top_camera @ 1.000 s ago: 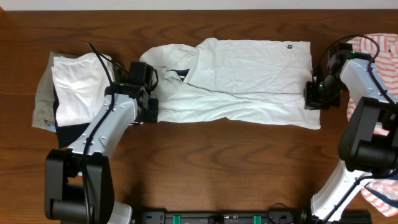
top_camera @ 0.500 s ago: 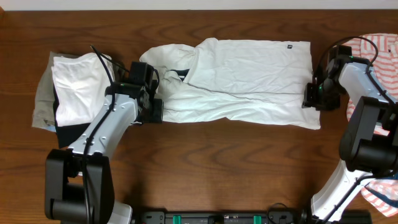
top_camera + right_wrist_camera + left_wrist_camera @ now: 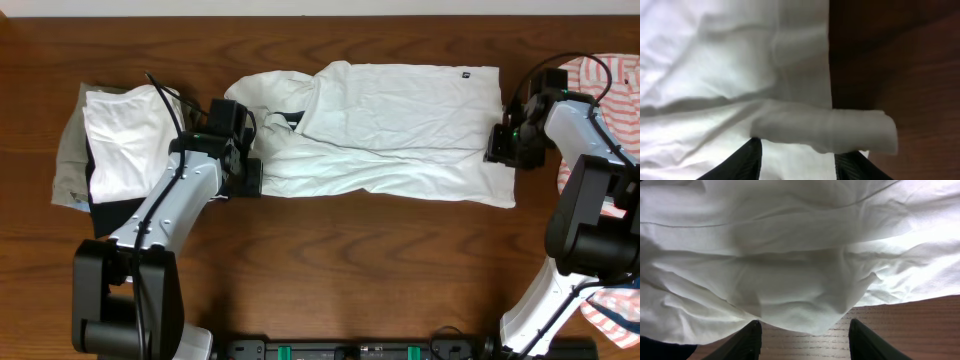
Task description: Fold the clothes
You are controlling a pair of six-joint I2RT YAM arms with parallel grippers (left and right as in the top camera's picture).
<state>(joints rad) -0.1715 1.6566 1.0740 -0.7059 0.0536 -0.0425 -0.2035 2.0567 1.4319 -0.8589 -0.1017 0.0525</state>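
Note:
A large white T-shirt (image 3: 400, 130) lies folded lengthways across the middle of the table, with a dark patch at its collar (image 3: 287, 120). My left gripper (image 3: 248, 177) sits at the shirt's lower left edge. It is open, with bare wood between its fingers (image 3: 752, 340) and the shirt's hem (image 3: 805, 315) just ahead of them. At the shirt's right edge my right gripper (image 3: 502, 144) stands open over white fabric. A rolled flap of the shirt (image 3: 825, 130) lies loose just ahead of its fingertips (image 3: 747, 160).
A pile of clothes lies at the far left: a white garment (image 3: 125, 140) on top of khaki (image 3: 68, 150) and black (image 3: 112, 212) ones. Coral-and-white striped fabric (image 3: 605, 75) lies at the right edge behind my right arm, and more of it (image 3: 615, 310) shows at the bottom right.
My right gripper has opened, let go of the shirt's right edge and moved slightly toward the far side. My left gripper has shifted a little to the right.

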